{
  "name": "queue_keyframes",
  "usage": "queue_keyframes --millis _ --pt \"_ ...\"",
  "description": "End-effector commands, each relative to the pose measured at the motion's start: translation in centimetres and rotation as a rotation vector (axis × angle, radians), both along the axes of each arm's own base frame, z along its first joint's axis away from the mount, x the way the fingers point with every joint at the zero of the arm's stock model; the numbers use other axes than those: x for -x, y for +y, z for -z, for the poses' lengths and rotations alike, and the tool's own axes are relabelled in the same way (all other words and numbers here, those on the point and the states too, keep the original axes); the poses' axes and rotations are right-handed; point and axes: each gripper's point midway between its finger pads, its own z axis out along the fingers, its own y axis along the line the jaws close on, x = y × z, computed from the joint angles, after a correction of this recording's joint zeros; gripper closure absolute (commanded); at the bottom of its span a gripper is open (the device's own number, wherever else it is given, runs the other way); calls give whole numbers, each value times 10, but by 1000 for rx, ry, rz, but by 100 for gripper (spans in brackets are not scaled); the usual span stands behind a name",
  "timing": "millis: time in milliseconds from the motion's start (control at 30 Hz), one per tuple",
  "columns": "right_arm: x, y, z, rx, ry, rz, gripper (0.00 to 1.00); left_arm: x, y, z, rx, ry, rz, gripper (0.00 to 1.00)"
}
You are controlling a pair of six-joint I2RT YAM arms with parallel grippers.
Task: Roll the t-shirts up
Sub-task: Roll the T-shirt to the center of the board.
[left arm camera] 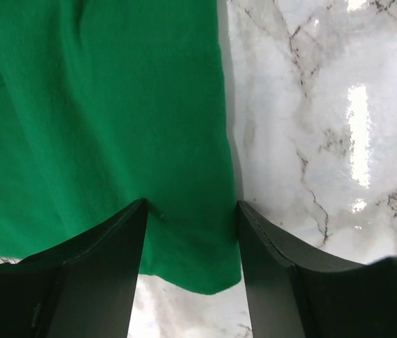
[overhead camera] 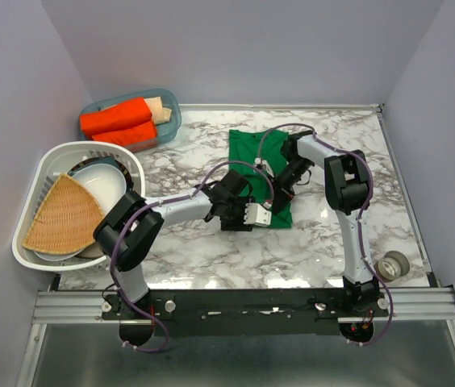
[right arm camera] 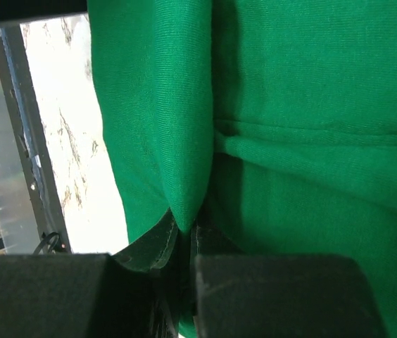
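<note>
I'm looking into a robotics lab test cell: plain pale-grey partition walls [overhead camera: 235, 48] box in a white marble-patterned tabletop [overhead camera: 211, 258], with a slotted aluminium mounting rail [overhead camera: 421, 302] along its near edge.

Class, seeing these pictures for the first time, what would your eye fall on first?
A green t-shirt lies folded at the middle of the marble table. The right gripper pinches a fold of it; the left gripper stands open astride its corner. Orange rolls sit in a blue tub, back left.
</note>
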Motion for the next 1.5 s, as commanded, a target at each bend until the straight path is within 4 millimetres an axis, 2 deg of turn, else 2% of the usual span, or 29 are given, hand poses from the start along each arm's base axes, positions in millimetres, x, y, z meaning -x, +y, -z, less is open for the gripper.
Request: queue_keyframes --millis 0,100,133,167,233,267,300,367,400,467,500,533,567,600,633,667,700,733,767,800,833,867,900,1133,1467 --pt "17 -17 0 61 128 4 83 10 23 33 -188 41 39 38" --pt "14 -22 -5 55 142 51 64 23 36 41 -230 72 96 47" --pt "13 -23 -11 39 144 75 52 29 41 43 -248 94 108 54" --pt "8 -25 -23 19 112 97 49 35 41 43 -239 121 126 58" --pt "-1 -39 -37 -11 71 165 42 44 44 41 -248 168 138 67" --pt "-7 -44 -54 -19 7 190 40 45 44 40 -243 189 137 69" --pt "-14 -55 -56 -26 -39 228 39 47 36 34 -213 214 144 71" --pt "-20 -67 -66 -26 -138 251 31 52 38 34 -225 280 119 74" --pt "-32 -72 -80 -44 -280 261 30 48 27 24 -183 303 122 75" --pt "-13 -79 -74 -31 -358 231 27 51 29 21 -176 392 99 77" --pt "-24 -77 -74 -56 -483 206 26 43 21 12 -147 395 86 77" --pt "-5 -78 -78 -53 -545 193 24 47 22 6 -133 465 75 77" --pt "-3 -74 -78 -61 -607 169 24 47 22 8 -128 514 63 77" --pt "-7 -61 -84 -93 -717 122 23 37 14 -2 -98 524 53 77" --pt "-1 -57 -95 -94 -802 95 23 43 12 -9 -79 590 45 77" --pt "15 -53 -84 -95 -811 71 23 39 14 -7 -68 630 22 77" --pt "17 -35 -86 -131 -885 21 22 34 10 -14 -42 639 23 77" --pt "20 -30 -85 -129 -923 -2 22 34 11 -17 -36 658 14 77" --pt "33 -28 -81 -131 -949 -15 21 33 11 -19 -18 678 7 76" --pt "34 -10 -83 -165 -1015 -60 21 31 9 -22 -5 673 20 76" --pt "35 -8 -82 -159 -1049 -70 21 34 10 -24 -8 690 26 75" --pt "39 5 -79 -182 -1109 -107 20 36 9 -28 15 724 32 75" --pt "46 10 -73 -187 -1099 -135 20 35 8 -31 32 735 27 75" --pt "46 19 -59 -176 -1090 -158 20 42 2 -45 102 847 -11 75" --pt "64 30 -44 -185 -1021 -223 19 26 -5 -53 191 926 -94 75"
